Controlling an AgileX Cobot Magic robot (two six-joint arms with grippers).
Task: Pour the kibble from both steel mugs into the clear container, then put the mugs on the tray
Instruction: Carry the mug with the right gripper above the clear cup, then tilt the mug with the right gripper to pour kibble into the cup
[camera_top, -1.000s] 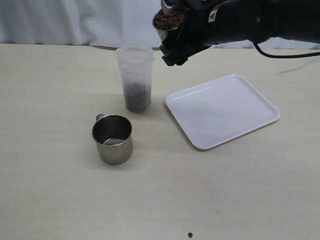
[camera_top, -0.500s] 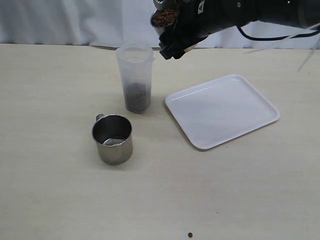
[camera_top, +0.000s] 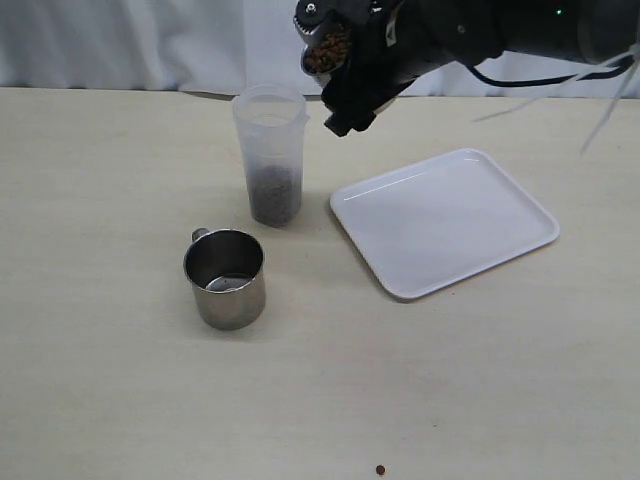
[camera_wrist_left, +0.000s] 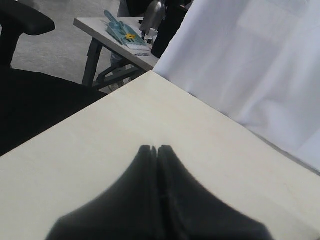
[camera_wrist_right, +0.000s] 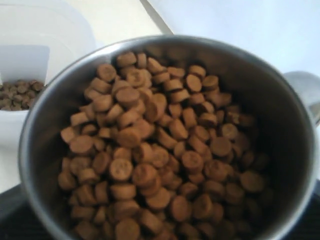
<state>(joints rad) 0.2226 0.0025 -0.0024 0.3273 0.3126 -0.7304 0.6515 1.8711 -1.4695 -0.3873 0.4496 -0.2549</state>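
My right gripper (camera_top: 352, 80) is shut on a steel mug (camera_top: 322, 42) full of brown kibble (camera_wrist_right: 150, 150), held high and tipped toward the clear container (camera_top: 271, 150). The mug's mouth hangs just right of and above the container's rim. The container stands upright with a layer of kibble (camera_top: 274, 195) at its bottom, also visible in the right wrist view beside the mug's steel rim (camera_wrist_right: 280, 125). A second steel mug (camera_top: 226, 278) stands upright and empty in front of the container. The white tray (camera_top: 445, 220) lies to the right. My left gripper (camera_wrist_left: 158, 148) is shut, holding nothing, over a table corner.
One stray pellet (camera_top: 379, 470) lies near the table's front edge. A white curtain (camera_top: 150, 40) hangs behind the table. In the left wrist view, a black chair (camera_wrist_left: 30, 100) and a side table with clutter (camera_wrist_left: 125, 35) stand beyond the table edge.
My right arm has carried the full mug left toward the container and tipped it further, its mouth now facing the rim. The empty mug, the container and the tray have not moved.
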